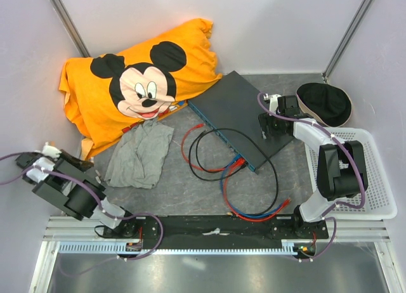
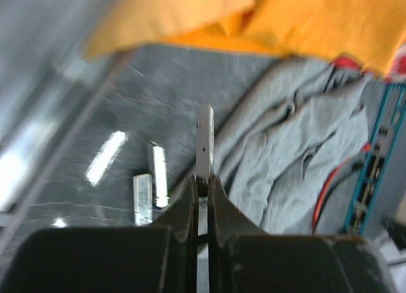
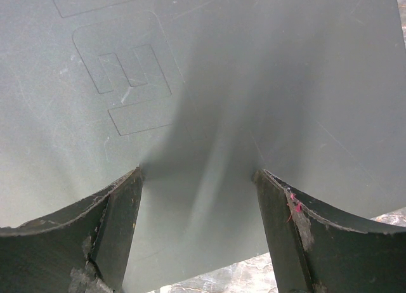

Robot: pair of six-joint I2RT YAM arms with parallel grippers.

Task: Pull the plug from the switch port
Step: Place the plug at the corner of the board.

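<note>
Flat at mid-table in the top view: the switch (image 1: 241, 112), teal face (image 1: 219, 136) turned toward 7 o'clock, with a red cable (image 1: 185, 147), a black cable (image 1: 198, 161) and a blue cable (image 1: 254, 212) looping off it toward 6. Over its 3 o'clock end, the right gripper (image 1: 268, 125), spread wide, holding nothing. Far off at 9 o'clock, well apart from the box, the left gripper (image 1: 28, 160), pinched shut on a small, thin silvery piece. Looks like the setting-down step: plug already out, held in the left gripper. Next calls for opening the left gripper to set the piece down at the left, by the others. From the right wrist only: both fingertips at or just above the grey lid, an embossed mark (image 3: 124, 71) at 11. From the left wrist only: sockets at 3 o'clock beyond a grey cloth (image 2: 298, 147), too blurred for picking out the emptied port.
</note>
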